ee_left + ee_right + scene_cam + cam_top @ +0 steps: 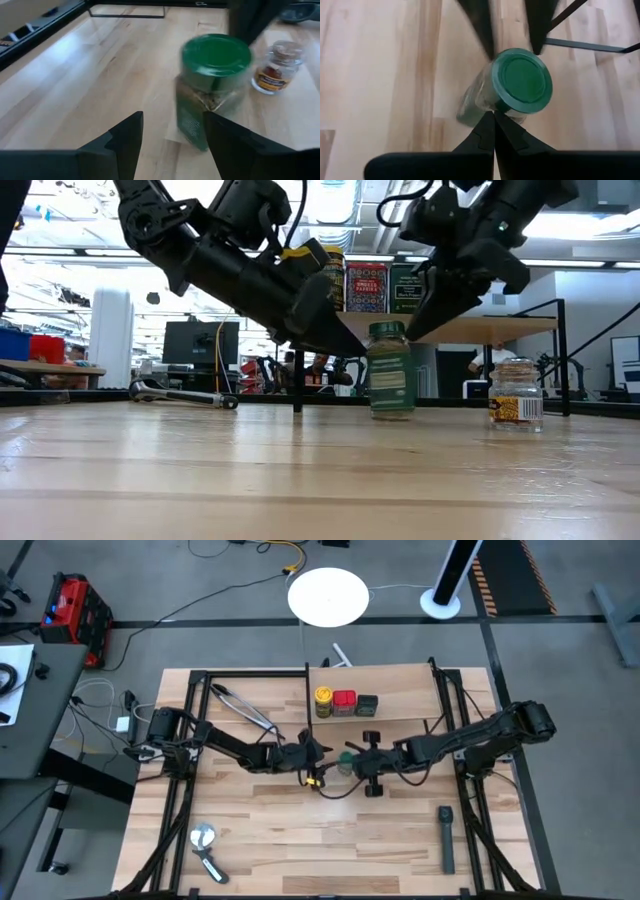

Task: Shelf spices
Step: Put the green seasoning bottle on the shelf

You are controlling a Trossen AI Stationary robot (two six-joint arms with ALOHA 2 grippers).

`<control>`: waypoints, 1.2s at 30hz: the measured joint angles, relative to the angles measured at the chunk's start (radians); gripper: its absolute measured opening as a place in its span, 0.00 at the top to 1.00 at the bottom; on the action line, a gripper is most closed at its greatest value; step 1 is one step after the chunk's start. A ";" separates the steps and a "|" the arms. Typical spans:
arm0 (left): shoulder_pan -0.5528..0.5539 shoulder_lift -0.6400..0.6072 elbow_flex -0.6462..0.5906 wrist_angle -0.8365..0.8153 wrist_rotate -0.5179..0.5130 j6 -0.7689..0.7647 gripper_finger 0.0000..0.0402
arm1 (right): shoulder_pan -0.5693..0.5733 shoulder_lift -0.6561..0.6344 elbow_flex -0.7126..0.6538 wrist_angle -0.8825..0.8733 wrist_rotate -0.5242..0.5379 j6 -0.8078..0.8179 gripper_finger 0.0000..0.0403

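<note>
Both arms are stretched inward — the left gripper (170, 145) is held with its 2 fingers spread apart, while the right gripper (494, 131) is pointed downward, fingers pressed together, facing it closely.

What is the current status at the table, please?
Left gripper open, beside green-lidded jar. Right gripper shut, beside it. Three spices on shelf; small clear-tan jar on table. Nothing in the way.

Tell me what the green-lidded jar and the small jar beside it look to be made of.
Green-lidded jar: clear body, glass or plastic, contents showing through; smooth, slightly glossy green lid, material open. Small clear jar: transparent walls with a paper-looking label; its tan top looks like cork.
</note>
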 joint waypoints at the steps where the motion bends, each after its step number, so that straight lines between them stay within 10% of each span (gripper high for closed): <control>1: -0.003 0.000 0.000 0.001 0.011 -0.004 0.50 | -0.001 0.000 0.000 0.001 0.000 -0.004 0.99; 36: -0.061 0.000 0.000 0.001 0.088 0.032 0.50 | -0.010 -0.077 0.000 -0.009 -0.020 -0.053 0.82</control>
